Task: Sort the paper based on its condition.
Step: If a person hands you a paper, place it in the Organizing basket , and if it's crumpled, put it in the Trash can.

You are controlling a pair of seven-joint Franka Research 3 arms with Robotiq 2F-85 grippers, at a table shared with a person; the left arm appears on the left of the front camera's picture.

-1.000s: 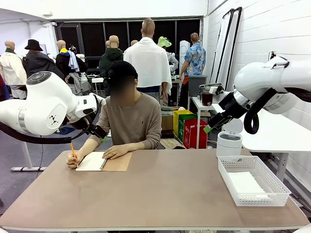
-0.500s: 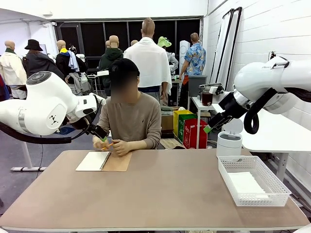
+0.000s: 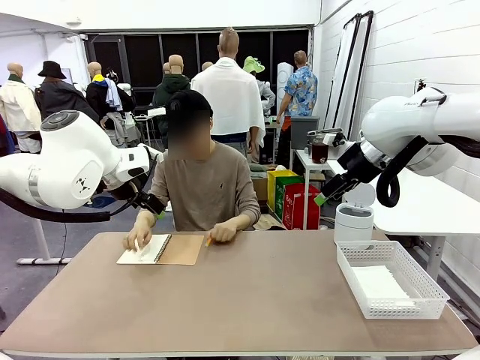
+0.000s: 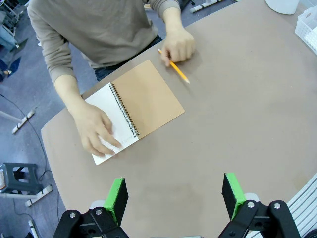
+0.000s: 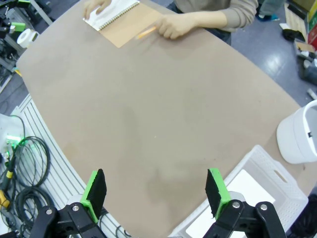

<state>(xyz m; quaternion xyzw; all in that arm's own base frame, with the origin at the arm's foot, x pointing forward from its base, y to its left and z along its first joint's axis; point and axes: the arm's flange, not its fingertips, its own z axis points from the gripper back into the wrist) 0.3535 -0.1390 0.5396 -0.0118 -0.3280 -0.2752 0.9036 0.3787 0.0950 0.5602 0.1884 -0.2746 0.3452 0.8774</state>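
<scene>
A flat white sheet of paper [image 3: 381,284] lies in the white mesh basket [image 3: 352,281] at the table's right; the right wrist view shows that paper [image 5: 237,192] too. Across the table, a person presses one hand [image 3: 138,238] on the white page of an open spiral notebook [image 3: 178,250] with a brown cover. Their other hand [image 3: 222,233] holds a pencil [image 4: 174,69] on the table beside it. My left gripper [image 4: 173,196] hangs open high above the table's near-left part, with nothing between its fingers. High over the table's right side, my right gripper [image 5: 156,191] is open and holds nothing.
A white lidded bin [image 3: 353,221] stands behind the basket, on the table's far right corner. Cables [image 5: 22,148] lie on the floor beside the table. A stool [image 4: 17,177] stands off the table's left end. The brown tabletop [image 3: 247,300] is bare in the middle.
The person stopped writing: the pencil passed to the other hand, now resting right of the notebook, and the first hand lies flat on the page. Neither arm has moved.
</scene>
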